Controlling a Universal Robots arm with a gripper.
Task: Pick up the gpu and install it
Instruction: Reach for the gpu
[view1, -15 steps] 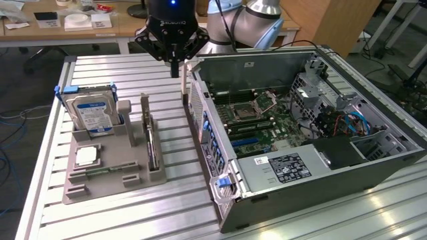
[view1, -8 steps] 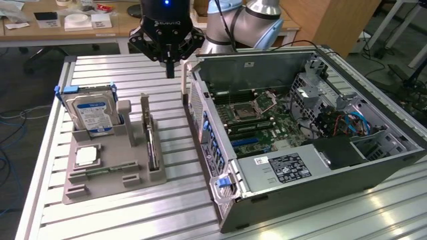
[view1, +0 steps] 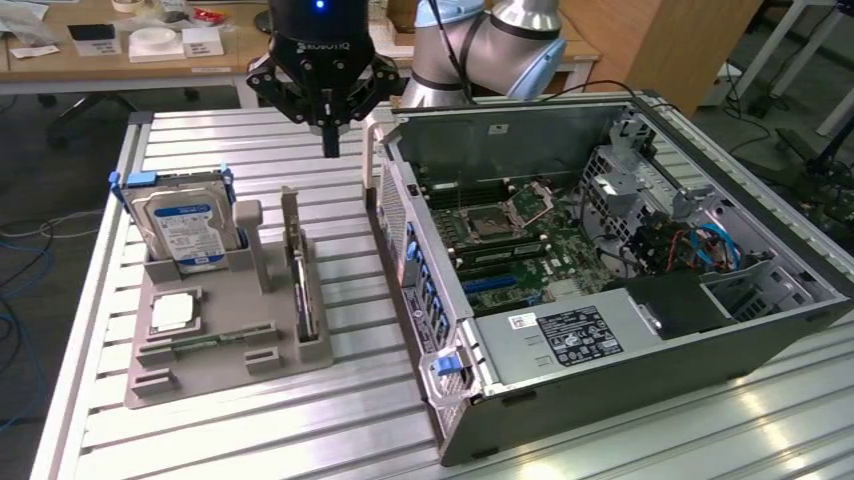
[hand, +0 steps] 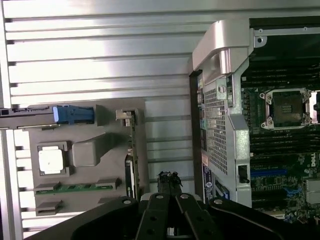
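The gpu (view1: 306, 290) stands on its long edge in a slot of the grey holder tray (view1: 220, 365), a thin card with a silver bracket at its far end. The wrist view shows the gpu (hand: 132, 157) edge-on. My gripper (view1: 330, 145) hangs above the table beyond the tray's far end, between the tray and the open computer case (view1: 587, 400). Its fingers are shut together with nothing between them, and it is well clear of the card. In the wrist view the gripper (hand: 169, 179) sits just beside the card's line, toward the case.
The tray also carries a blue-labelled hard drive (view1: 187, 228), a square silver CPU chip (view1: 174, 313) and a green memory stick (hand: 75, 188). Inside the case lies the motherboard (view1: 514, 250) with an open CPU socket (hand: 287, 107). The table is ribbed aluminium (view1: 267, 440).
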